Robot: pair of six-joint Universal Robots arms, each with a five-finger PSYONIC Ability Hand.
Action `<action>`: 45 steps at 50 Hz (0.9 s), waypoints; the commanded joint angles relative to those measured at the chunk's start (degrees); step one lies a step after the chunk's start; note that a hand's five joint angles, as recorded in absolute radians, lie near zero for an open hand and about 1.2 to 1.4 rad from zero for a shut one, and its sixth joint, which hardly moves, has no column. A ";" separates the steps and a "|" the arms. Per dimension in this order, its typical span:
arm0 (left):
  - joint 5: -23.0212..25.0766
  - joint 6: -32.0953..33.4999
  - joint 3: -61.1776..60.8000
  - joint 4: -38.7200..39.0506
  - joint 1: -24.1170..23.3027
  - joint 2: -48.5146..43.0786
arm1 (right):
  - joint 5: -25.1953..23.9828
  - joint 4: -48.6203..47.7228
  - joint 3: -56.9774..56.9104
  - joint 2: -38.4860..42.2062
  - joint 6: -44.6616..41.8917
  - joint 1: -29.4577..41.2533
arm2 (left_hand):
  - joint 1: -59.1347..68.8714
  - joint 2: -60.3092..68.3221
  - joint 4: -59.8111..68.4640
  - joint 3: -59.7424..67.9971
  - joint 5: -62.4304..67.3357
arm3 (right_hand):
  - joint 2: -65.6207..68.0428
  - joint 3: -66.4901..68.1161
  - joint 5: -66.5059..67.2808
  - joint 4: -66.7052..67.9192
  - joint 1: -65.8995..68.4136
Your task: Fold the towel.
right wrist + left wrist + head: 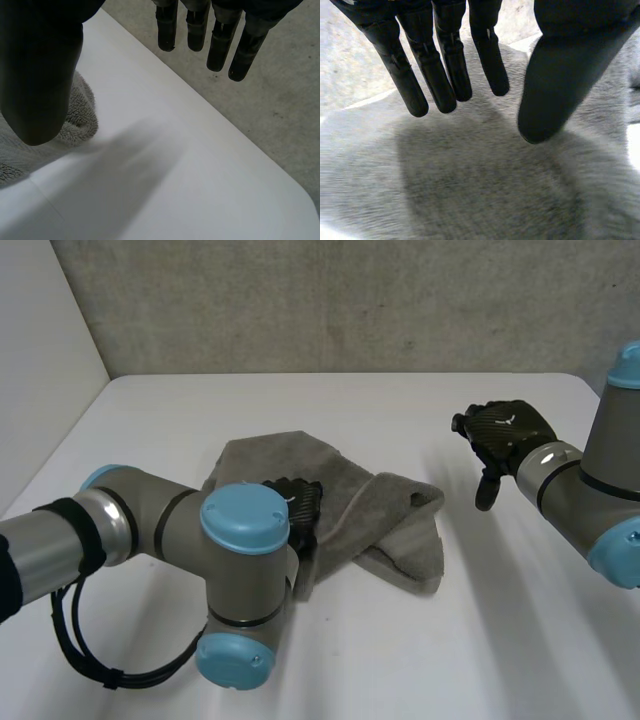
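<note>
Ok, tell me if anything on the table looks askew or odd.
The grey towel lies crumpled and skewed on the white table, bunched in thick folds toward the right hand, which hangs apart. The left hand is over its middle, fingers straight.

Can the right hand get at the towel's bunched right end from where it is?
Probably yes. The right hand hangs open beside the towel, only bare table between them; the left hand is over the towel's middle, clear of that end.
</note>
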 commanded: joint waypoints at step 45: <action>0.77 -7.87 -5.47 1.79 -2.89 3.59 | -16.22 21.01 -40.74 32.07 5.57 2.08 | -35.04 -35.21 -34.68 -35.16 -34.48 | 32.31 32.18 33.13 31.11 33.41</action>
